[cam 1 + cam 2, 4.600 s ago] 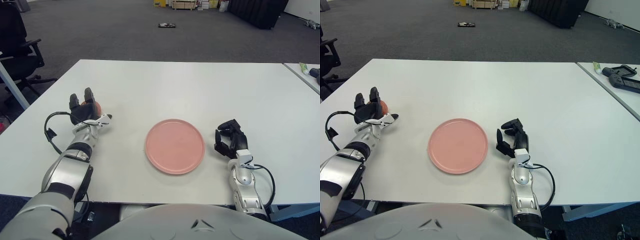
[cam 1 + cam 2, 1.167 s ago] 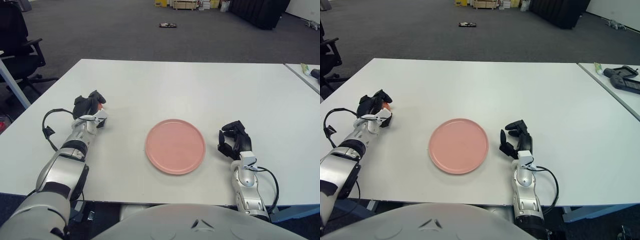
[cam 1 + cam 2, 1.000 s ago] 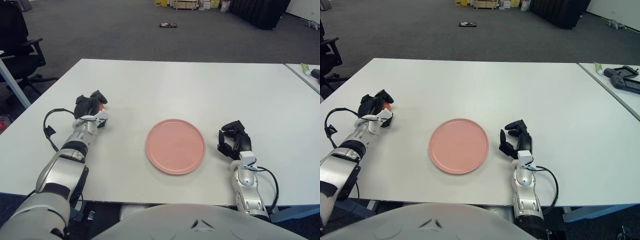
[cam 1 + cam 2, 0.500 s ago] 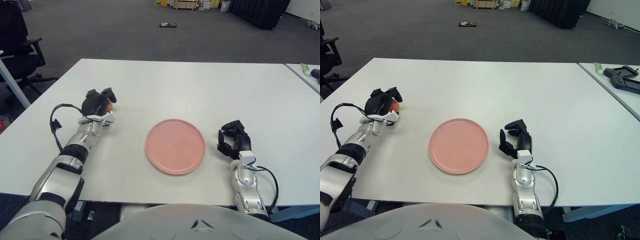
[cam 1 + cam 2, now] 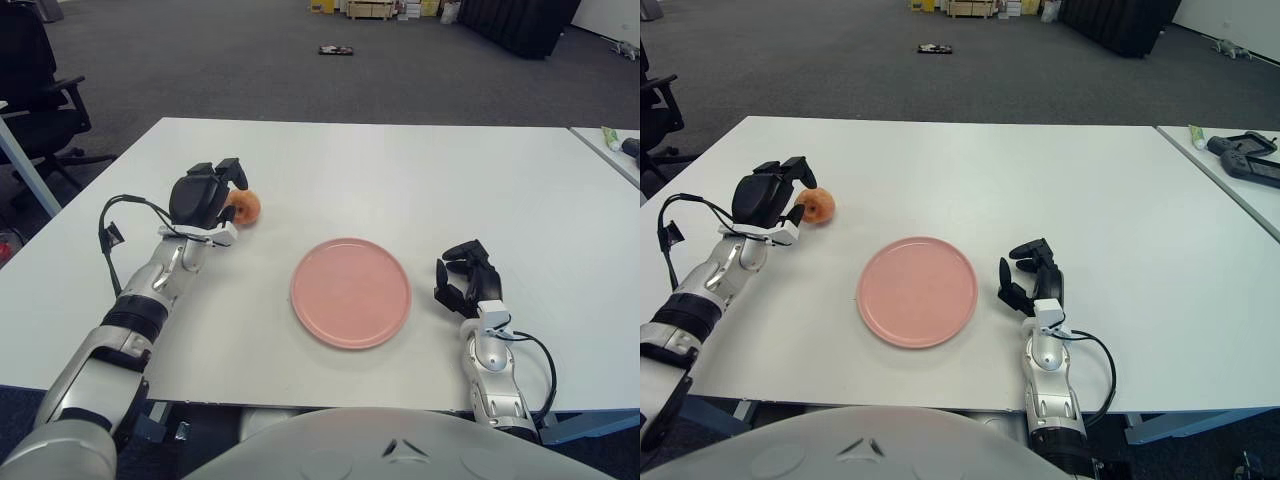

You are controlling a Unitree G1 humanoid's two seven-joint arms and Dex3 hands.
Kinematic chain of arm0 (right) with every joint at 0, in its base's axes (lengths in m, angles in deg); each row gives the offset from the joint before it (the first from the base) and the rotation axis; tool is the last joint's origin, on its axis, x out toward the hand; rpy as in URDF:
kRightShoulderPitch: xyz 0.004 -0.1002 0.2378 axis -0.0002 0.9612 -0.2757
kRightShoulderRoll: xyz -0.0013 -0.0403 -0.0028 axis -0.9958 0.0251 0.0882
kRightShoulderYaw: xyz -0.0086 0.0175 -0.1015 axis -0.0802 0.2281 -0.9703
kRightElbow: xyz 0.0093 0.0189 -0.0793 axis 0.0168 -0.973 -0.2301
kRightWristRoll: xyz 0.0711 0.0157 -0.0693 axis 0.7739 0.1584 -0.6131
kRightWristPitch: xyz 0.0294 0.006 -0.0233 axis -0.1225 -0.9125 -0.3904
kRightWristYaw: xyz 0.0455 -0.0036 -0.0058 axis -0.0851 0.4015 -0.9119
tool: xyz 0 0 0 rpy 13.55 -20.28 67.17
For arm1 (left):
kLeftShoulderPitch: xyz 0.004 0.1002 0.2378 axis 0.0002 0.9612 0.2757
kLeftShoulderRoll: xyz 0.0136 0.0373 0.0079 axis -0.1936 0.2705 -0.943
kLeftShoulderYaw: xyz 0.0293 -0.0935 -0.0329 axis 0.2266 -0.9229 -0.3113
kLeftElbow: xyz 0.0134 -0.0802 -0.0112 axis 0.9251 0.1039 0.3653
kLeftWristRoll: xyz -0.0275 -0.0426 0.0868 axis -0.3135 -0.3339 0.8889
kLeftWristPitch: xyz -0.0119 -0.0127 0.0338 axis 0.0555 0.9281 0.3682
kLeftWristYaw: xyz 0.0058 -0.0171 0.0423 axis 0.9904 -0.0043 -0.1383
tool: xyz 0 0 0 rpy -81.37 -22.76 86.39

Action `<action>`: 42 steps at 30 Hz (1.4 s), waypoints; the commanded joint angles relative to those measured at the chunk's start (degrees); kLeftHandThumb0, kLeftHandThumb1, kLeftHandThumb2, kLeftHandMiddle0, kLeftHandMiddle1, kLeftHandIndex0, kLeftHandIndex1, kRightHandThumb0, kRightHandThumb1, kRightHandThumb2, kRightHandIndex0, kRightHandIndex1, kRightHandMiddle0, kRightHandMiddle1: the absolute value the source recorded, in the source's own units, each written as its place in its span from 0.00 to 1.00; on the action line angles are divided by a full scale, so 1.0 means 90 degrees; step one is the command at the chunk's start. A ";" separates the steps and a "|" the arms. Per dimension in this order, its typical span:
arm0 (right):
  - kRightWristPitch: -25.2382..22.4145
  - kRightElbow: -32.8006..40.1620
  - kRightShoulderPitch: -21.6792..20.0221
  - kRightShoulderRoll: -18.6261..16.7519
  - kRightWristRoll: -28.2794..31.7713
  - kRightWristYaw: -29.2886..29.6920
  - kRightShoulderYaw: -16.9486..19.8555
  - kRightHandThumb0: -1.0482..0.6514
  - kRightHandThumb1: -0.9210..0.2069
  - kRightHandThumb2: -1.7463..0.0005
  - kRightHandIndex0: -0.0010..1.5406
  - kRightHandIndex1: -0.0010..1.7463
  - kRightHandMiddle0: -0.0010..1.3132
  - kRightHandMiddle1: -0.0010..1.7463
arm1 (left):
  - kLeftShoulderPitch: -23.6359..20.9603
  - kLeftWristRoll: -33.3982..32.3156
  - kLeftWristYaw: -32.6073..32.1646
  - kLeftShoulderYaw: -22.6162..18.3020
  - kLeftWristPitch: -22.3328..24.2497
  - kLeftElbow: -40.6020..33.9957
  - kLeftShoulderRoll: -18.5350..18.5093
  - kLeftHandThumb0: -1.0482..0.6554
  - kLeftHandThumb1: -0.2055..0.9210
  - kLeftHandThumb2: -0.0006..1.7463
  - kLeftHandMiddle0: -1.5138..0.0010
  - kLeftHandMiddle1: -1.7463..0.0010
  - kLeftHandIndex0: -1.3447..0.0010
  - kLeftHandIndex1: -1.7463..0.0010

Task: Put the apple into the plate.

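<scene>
Clearly our left hand (image 5: 203,196) has its fingers curled around the apple (image 5: 243,207), left of the pink plate (image 5: 350,292) on the tabletop (image 5: 400,180). Our right hand (image 5: 467,281) sits right of the plate, fingers curled, holding nothing.

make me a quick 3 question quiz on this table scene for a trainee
1. True or false: the apple already lies on the pink plate.
2. Which hand is at the apple: A) left hand B) right hand?
3. Fill in: the idle hand shows to the ____ of the plate.

Key:
1. False; the apple is off to the plate's left, at the left hand's fingers.
2. A
3. right
</scene>
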 commanded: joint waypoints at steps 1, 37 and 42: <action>-0.0111 0.0098 -0.0038 -0.0020 0.0045 -0.0041 -0.0006 0.38 0.28 0.45 0.44 1.00 0.30 1.00 | 0.0203 0.0170 0.0227 -0.0084 0.0222 -0.0816 -0.0001 0.61 0.22 0.93 0.45 0.03 0.56 0.00; -0.0132 0.0205 -0.0048 -0.0129 0.0162 -0.0120 -0.0012 0.38 0.30 0.44 0.46 1.00 0.31 1.00 | 0.0699 -0.0224 0.1875 -0.0187 -0.0258 -0.2261 0.0711 0.61 0.14 0.97 0.39 0.07 0.51 0.00; -0.0146 0.0166 -0.0052 -0.0091 0.0152 -0.0139 0.0008 0.38 0.29 0.44 0.45 1.00 0.30 1.00 | 0.0302 -0.0317 0.1962 -0.0113 -0.0343 -0.1196 0.0829 0.61 0.19 0.95 0.45 0.01 0.53 0.01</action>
